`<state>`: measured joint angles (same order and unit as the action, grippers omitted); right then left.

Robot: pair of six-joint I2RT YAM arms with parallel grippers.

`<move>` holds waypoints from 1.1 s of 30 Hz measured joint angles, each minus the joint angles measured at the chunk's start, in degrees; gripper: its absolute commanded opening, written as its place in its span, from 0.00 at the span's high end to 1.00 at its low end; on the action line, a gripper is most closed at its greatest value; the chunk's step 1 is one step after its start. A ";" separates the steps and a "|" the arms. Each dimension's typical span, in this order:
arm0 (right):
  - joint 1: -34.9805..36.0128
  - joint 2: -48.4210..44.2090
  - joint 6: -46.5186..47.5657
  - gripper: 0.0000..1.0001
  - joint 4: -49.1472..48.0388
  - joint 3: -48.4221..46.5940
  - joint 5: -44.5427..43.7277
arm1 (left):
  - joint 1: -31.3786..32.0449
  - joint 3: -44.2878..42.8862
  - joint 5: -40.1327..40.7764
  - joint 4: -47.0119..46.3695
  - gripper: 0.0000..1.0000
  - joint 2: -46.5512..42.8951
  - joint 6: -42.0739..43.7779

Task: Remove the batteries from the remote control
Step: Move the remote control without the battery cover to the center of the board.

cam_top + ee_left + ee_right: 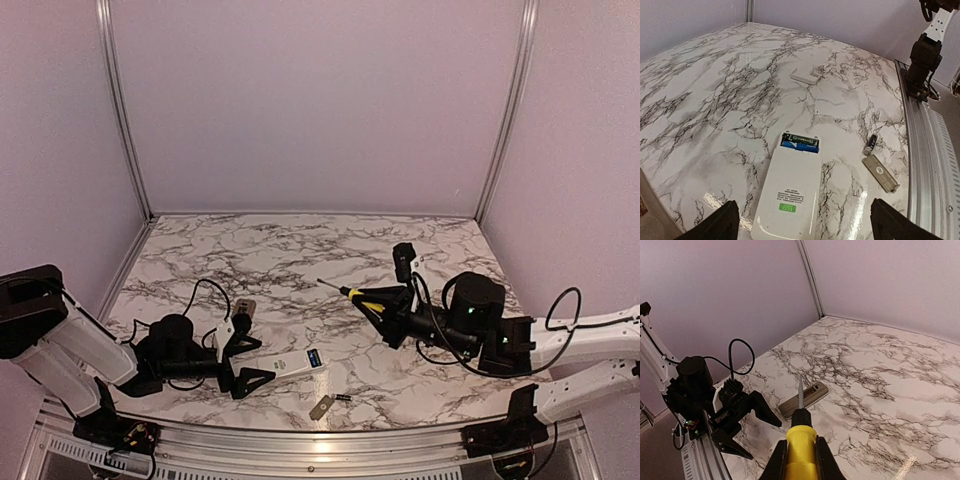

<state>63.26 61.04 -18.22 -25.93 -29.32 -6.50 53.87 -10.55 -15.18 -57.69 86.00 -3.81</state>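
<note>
A white remote control [789, 192] lies back-up between the wide-apart fingers of my open left gripper [804, 207], which touch nothing. Its end compartment is uncovered, and a blue battery [801, 146] lies in it next to a dark one [802, 138]. Another dark battery [871, 144] lies loose on the table to the right, beside the flat grey cover plate [881, 173]. In the top view the remote [293, 364] sits just right of the left gripper [246, 361]. My right gripper [801, 452] is shut on a yellow-handled screwdriver [801, 440], held above the table.
A second, grey-brown remote [804, 399] with an open slot lies beyond the screwdriver tip, also seen as a remote [245, 310] behind the left gripper. A small white flat piece [804, 77] lies farther out. The metal rail [922, 150] runs along the near table edge.
</note>
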 measured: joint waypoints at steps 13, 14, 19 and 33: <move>0.00 -6.78 -0.20 1.00 3.78 2.60 -0.63 | 2.64 -7.72 3.19 9.01 0.04 7.08 5.51; 0.00 -7.28 -0.22 1.00 4.13 2.69 -0.68 | 2.75 -8.50 3.41 9.79 0.04 7.91 5.84; 0.00 -10.08 -0.26 1.00 5.99 3.13 -0.79 | 2.89 -10.10 4.37 12.92 0.04 9.57 6.78; 0.00 -15.17 -0.39 1.00 9.84 4.66 -1.68 | 5.38 -16.44 8.92 19.10 0.54 13.86 9.25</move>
<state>63.26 45.87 -18.61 -16.10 -24.67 -8.19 59.24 -26.98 -6.26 -38.59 99.85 5.43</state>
